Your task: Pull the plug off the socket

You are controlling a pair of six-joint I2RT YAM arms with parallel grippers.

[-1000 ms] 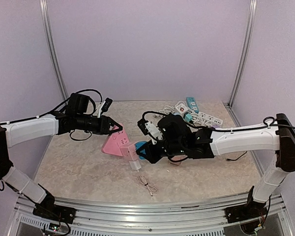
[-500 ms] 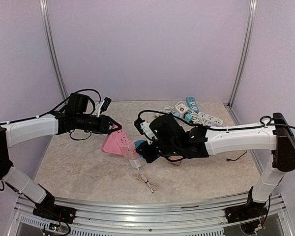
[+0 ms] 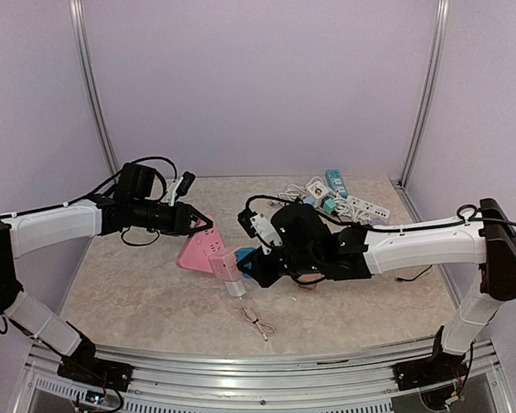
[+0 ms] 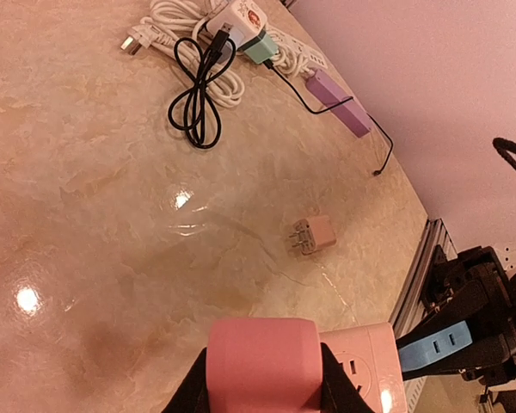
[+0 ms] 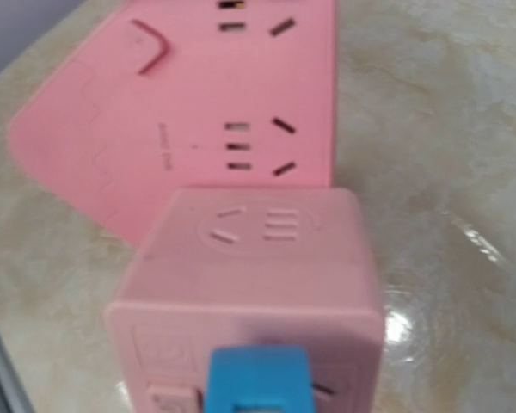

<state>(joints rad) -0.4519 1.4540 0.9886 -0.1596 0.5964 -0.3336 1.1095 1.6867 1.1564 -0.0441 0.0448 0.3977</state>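
The right wrist view is blurred, its bottom edge cutting off the pink plug point(image 5: 249, 258); the left wrist view crops the pink socket point(image 4: 262, 366).

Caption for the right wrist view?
Right gripper, holding a blue plug, at a pink cube plug; pink socket strip behind it.

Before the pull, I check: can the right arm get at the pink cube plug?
Probably yes: the right gripper sits beside the pink cube plug, though its jaws are shut on a blue plug between them.

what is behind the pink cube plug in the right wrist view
The flat pink socket block, its outlets showing, then the marble table. Where the pink cube plug joins the block is covered by the cube itself.
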